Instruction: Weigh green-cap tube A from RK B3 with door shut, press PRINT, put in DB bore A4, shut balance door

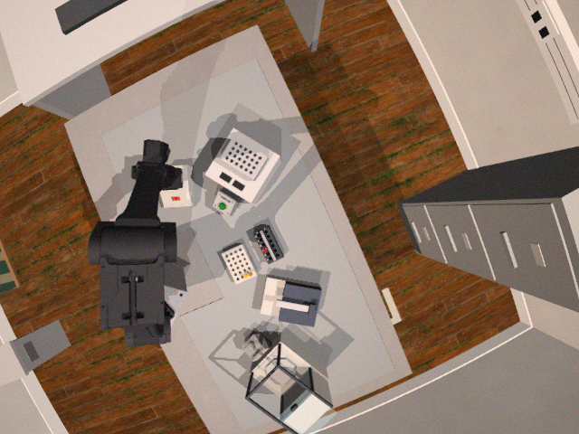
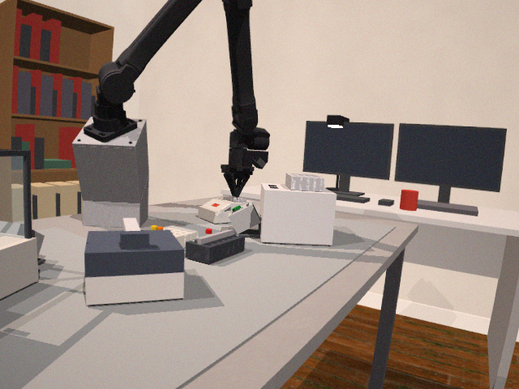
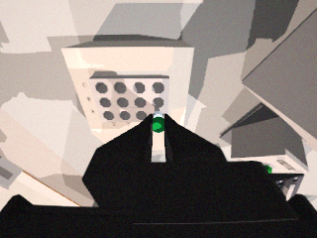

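Note:
My gripper [image 2: 237,194] [image 3: 158,119] points down and is shut on tube A, whose green cap [image 3: 158,125] shows between the fingertips in the wrist view. It stands at the front-right corner of the dry block's hole grid, over or in bore A4; how deep the tube sits is hidden. The dry block [image 1: 183,201] [image 2: 208,215] [image 3: 177,60] is a low white box with a red display, and its other visible bores look empty. The balance [image 1: 273,384] [image 2: 16,263] stands far right. Its door pane [image 1: 310,413] appears slid to the far side. I cannot make out its lamp.
A small sloping box with a green spot [image 1: 222,205] and a tall white box [image 1: 261,189] [image 2: 298,217] stand close right of the dry block. The rack [image 1: 238,262] holds yellow and orange caps. The black magnet block [image 2: 216,250] has a red cap. The spectrophotometer [image 1: 301,315] [image 2: 134,286] stands before the balance.

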Available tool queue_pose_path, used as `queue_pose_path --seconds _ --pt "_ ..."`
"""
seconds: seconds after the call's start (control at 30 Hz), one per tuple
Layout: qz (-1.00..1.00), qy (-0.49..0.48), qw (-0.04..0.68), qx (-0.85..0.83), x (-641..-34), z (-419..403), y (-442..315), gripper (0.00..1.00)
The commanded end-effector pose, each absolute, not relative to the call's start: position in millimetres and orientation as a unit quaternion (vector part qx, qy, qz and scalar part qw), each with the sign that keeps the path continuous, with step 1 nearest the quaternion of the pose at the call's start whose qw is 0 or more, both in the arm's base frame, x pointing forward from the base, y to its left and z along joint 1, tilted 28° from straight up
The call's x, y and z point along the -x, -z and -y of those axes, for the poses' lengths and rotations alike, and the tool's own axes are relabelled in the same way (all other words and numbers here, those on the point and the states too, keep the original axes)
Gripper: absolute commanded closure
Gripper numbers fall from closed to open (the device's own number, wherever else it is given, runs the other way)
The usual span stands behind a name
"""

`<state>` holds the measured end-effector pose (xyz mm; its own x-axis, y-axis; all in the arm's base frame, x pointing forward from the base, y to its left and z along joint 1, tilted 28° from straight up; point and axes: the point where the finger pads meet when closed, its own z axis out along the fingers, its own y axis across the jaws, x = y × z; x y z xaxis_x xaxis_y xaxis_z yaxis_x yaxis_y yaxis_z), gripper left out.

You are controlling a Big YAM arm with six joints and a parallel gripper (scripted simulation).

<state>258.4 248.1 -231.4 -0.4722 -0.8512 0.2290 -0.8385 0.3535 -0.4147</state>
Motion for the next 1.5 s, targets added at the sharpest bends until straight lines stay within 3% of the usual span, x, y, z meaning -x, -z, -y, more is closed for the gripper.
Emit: queue_pose_path --seconds 0.0,1.47 --pt "-0.824 0.242 0.02 0.512 -262.5 -255.0 231.0 0.91" --pt "-0.824 0.242 0.02 0.512 -261.9 -255.7 231.4 0.91"
